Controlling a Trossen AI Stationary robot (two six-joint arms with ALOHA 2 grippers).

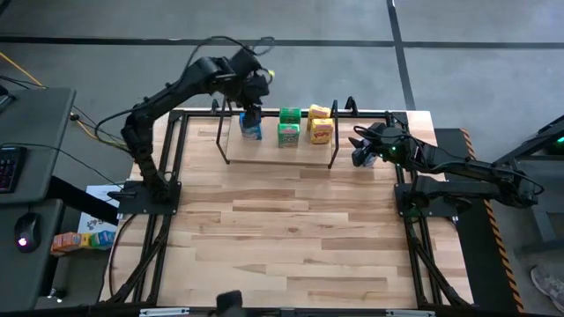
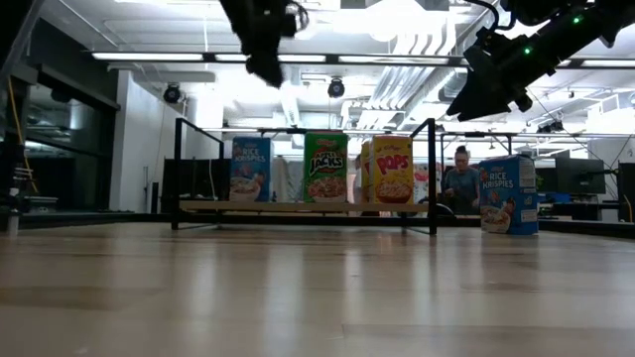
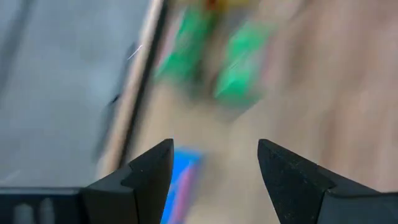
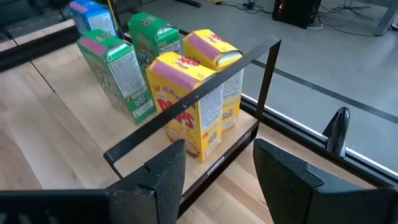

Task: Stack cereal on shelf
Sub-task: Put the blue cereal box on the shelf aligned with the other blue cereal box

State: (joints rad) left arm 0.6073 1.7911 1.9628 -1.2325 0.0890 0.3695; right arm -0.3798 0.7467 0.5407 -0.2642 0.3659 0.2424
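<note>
Person seated in room beyond table; computer mouse on side desk.

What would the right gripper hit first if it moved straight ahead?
Probably the shelf's black hoop, which crosses right before the open right gripper; just behind it stands the near yellow box. Depth is unclear.

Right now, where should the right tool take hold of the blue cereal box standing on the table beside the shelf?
Grip the blue box by its upper half, across its two narrow sides, coming straight down. It stands upright and alone on the table, apart from the shelf, and the open right tool hangs above it.
</note>
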